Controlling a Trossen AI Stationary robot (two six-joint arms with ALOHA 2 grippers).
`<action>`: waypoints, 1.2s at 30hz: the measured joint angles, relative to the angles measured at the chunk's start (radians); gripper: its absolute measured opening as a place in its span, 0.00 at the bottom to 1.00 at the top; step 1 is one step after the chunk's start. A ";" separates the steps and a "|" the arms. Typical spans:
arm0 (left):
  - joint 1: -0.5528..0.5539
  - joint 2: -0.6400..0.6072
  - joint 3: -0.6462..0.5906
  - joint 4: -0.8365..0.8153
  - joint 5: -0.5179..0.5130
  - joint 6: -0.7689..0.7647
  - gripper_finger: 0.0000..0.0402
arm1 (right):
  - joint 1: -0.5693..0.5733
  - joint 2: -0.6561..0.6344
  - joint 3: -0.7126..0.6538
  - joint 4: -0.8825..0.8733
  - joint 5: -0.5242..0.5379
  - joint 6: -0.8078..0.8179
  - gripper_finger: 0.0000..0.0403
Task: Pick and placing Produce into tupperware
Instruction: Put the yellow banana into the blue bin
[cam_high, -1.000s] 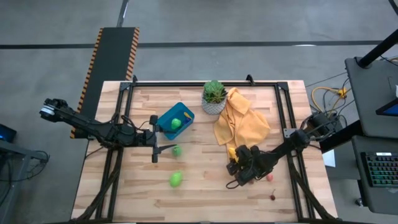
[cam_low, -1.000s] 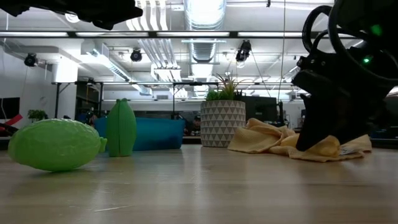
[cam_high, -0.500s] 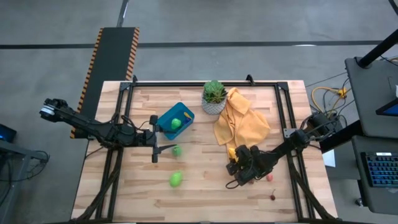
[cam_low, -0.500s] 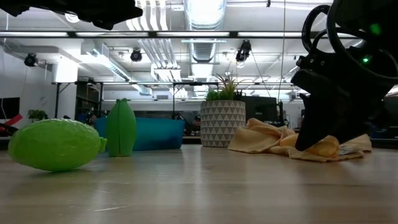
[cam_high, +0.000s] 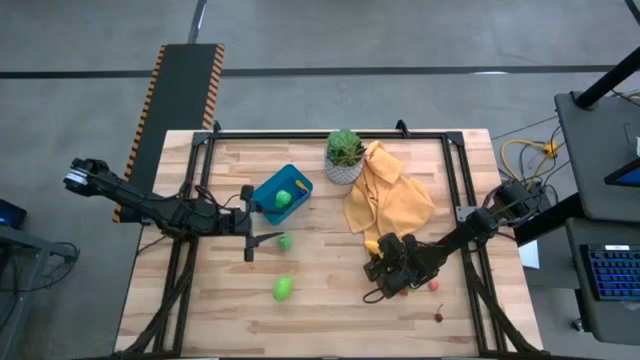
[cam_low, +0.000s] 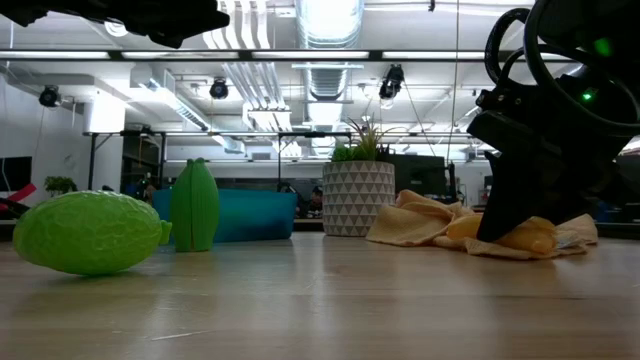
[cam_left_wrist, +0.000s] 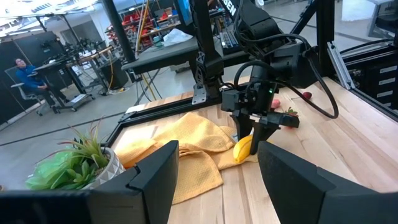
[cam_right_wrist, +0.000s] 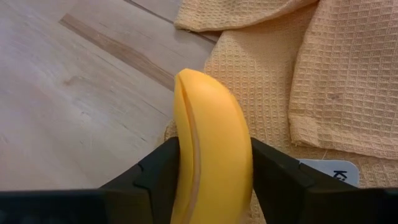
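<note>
There are two arms, one box, one plant and one cloth on the table (cam_high: 330, 310).

The produce adds up to at least seven toy pieces. Three are green. One green piece (cam_high: 283, 198) sits inside the box (cam_high: 268, 190), which is bright blue with round corners and lies at about 11 o'clock from the table's middle. A second small green piece (cam_high: 285, 241) stands on the wood just at 6 o'clock from the box. A third green piece (cam_high: 283, 289), bumpy and shaped like a lemon, lies farther on at 6 o'clock, well apart from the box. In the low view it lies on its side.

There is one banana (cam_right_wrist: 211, 149). It is smooth and yellow with a line down its side. The right gripper (cam_high: 383, 262) is clamped on it, one dark finger on each side. The banana is at about 4 o'clock on the table, at the edge of the yellow cloth (cam_high: 385, 195).

Three tiny red pieces lie past the right gripper. One (cam_high: 435, 285) is at 3 o'clock from it and another is at 5 o'clock, near the table's edge.

The left gripper (cam_high: 247, 222) waits at 9 o'clock on the table, close by the box, with its fingers apart and nothing in them.

The plant (cam_high: 344, 156) in its white pot stands at 12 o'clock, between the box and the cloth.
</note>
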 joint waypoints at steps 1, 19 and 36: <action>0.000 0.000 0.000 0.000 0.000 0.000 0.51 | 0.000 0.000 0.000 0.000 0.000 -0.005 0.42; 0.000 0.000 0.000 0.000 0.000 0.000 0.51 | -0.004 -0.001 0.054 -0.002 0.000 -0.113 0.40; 0.000 0.000 0.000 0.000 0.000 0.000 0.51 | -0.048 -0.001 0.112 -0.011 0.027 -0.220 0.38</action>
